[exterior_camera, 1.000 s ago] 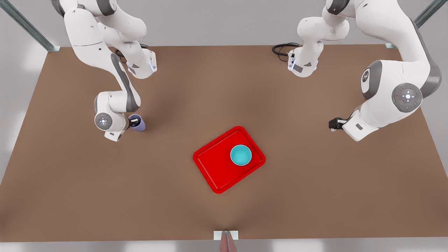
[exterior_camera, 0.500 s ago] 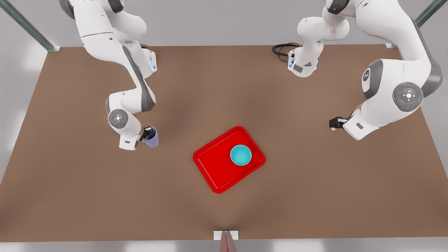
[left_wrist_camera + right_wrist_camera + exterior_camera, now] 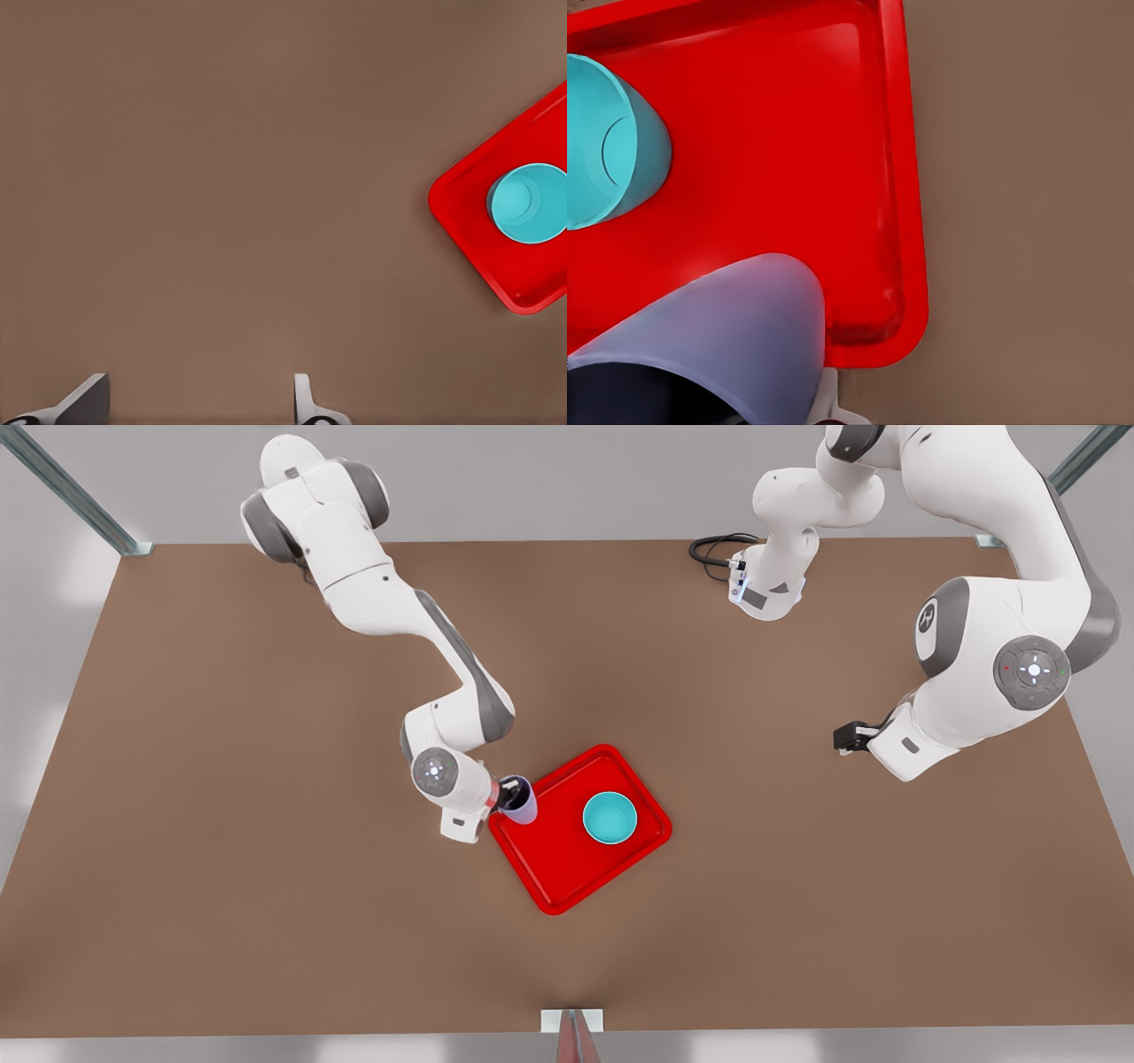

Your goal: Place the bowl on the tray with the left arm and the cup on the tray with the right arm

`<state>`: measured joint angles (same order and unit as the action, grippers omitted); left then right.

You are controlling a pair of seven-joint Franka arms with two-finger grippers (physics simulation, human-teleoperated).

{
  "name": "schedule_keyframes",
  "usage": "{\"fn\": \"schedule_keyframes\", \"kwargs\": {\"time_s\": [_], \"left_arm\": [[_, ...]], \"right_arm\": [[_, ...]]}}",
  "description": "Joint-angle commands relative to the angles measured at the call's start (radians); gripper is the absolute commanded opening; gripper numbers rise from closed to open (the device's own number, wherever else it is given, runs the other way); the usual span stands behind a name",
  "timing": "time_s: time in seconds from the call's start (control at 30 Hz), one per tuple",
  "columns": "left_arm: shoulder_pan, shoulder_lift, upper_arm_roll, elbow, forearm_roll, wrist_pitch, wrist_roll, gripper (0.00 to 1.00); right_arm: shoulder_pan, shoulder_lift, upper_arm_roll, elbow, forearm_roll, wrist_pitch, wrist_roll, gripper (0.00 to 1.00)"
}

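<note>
Since the earlier front views, your right hand (image 3: 507, 797) has carried the cup (image 3: 521, 801) from the bench's far left side, as the front view shows it, across to the tray (image 3: 567, 868). It now holds the lavender cup at the tray's corner on the front view's left, and the arm behind it has stretched out to reach there. From the right wrist view, the cup (image 3: 735, 328) sits in the hand's grasp over the tray's red floor (image 3: 788, 177), close to the rim. Whether its base touches the tray yet cannot be told.

Your left hand (image 3: 846, 738) waits over bare bench on the front view's right, well apart from the tray. In the left wrist view its fingers (image 3: 303, 398) stand spread with nothing between them.

The teal bowl (image 3: 609, 817) stands upright and empty inside the tray, toward the side nearer your left arm, so that half of the task looks done. The cup also looks empty. The tray holds the bowl alone until the cup is set down. Judging from this, what remains is to lower the cup onto the open floor beside the bowl and let go.
</note>
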<state>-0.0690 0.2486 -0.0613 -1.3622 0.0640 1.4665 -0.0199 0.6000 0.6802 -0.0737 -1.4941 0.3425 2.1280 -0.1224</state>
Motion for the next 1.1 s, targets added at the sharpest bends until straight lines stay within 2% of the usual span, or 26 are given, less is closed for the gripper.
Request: {"fn": "schedule_keyframes", "kwargs": {"time_s": [0.0,0.13,0.57,0.6,0.63,1.07], "left_arm": [[0.000,0.000,0.000,0.000,0.000,0.000,0.000,1.00],[0.000,0.001,0.000,0.002,0.000,0.000,0.000,1.00],[0.000,0.001,0.000,0.000,0.000,0.000,0.000,1.00],[0.000,0.001,0.000,0.000,0.000,0.002,0.000,1.00],[0.000,0.001,0.000,0.000,0.000,0.002,0.000,1.00],[0.000,0.001,0.000,0.000,0.000,0.000,0.000,1.00]], "right_arm": [[0.000,0.004,0.000,0.005,-0.008,0.000,0.007,0.21],[-0.002,0.094,-0.005,0.120,0.006,-0.002,0.006,0.21],[-0.005,0.170,-0.008,0.176,0.049,0.015,0.015,0.21],[-0.005,0.170,-0.008,0.176,0.049,0.015,0.014,0.86],[-0.005,0.168,-0.008,0.175,0.049,0.017,0.012,1.00],[-0.011,0.167,-0.008,0.176,0.049,0.018,0.012,1.00]]}}
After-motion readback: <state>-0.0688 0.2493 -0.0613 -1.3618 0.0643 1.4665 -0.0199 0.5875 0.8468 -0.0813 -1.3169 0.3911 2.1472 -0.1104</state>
